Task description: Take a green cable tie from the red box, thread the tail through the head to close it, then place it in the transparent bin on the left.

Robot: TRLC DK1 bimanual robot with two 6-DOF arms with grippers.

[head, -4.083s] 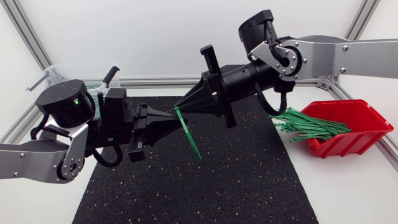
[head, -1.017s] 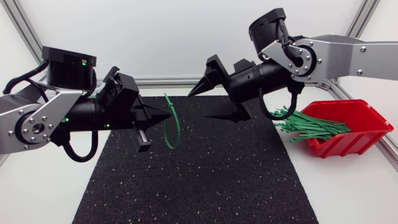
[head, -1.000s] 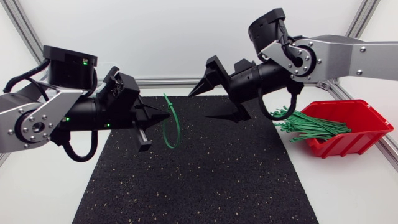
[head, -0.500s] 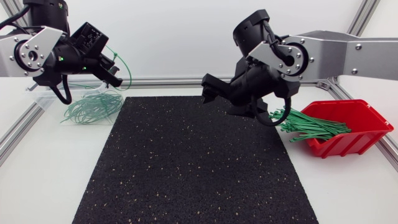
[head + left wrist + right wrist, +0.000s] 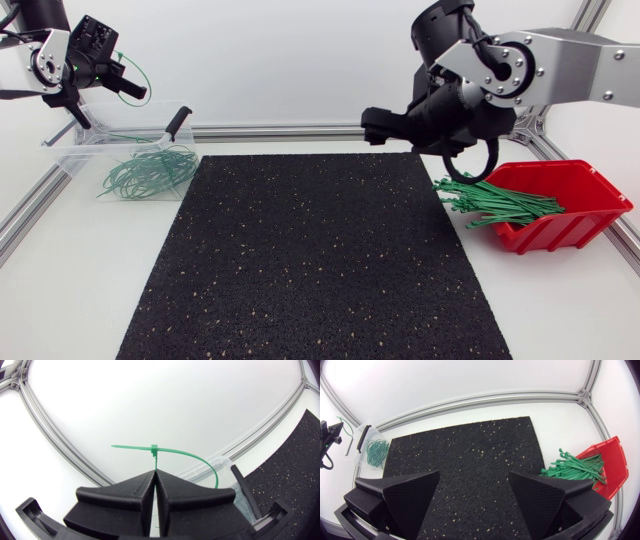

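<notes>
Raised leftward — cable tie [image 5: 154, 449] clamped between left fingers [image 5: 125, 492]

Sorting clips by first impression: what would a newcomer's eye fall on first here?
The closed green cable tie, pinched in the left end effector raised by the transparent bin at far left, where a heap of looped ties lies. Then the red box at right, green ties spilling out, and the open right end effector over the black mat's far edge.
</notes>
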